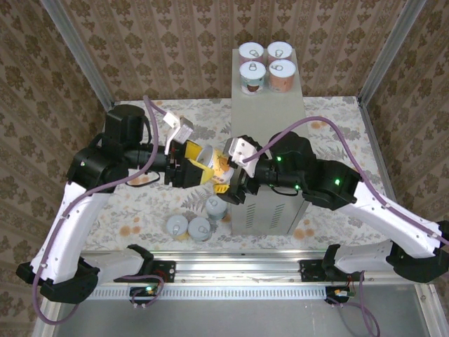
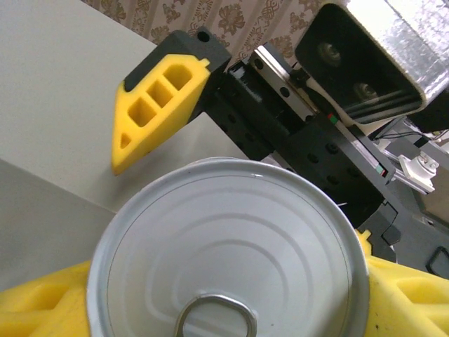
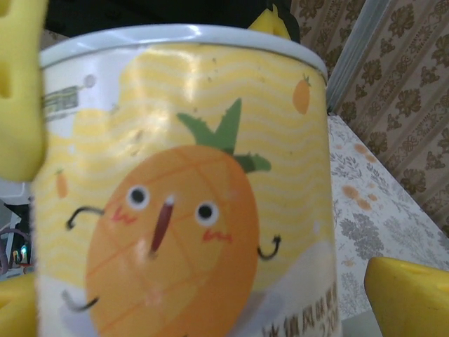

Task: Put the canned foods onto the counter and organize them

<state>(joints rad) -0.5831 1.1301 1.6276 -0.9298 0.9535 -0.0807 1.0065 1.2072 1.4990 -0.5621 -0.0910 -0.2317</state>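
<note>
Yellow tin point(image 3: 182, 196), pineapple-face label, is sitting right up against the right wrist lens. In the overhead view it is hanging in mid-air at centre frame, tipped on its side, just left of the counter point(image 1: 270, 119).

Left pincer point(image 1: 198, 165): you are gripping the yellow tin by its wall, yellow fingers pressing on either side below the pull-tab lid.

Right pincer point(image 1: 226, 170): jaws are standing wide, one finger on each side of the yellow tin's body. Cannot tell whether either pad is touching it yet.

Other stock: four tins point(image 1: 266, 67) are standing upright in a square block at the top end of the counter. Three tins point(image 1: 198, 223) are waiting on the floral floor, lower centre.

Handling judgement: rigid metal, likely full and fairly heavy for its size. The glossy label is probably slippery, and the round wall will be rolling out of any off-centre pinch. You are best taking hold across the full diameter at mid-height, clear of the rim and the pull tab.
</note>
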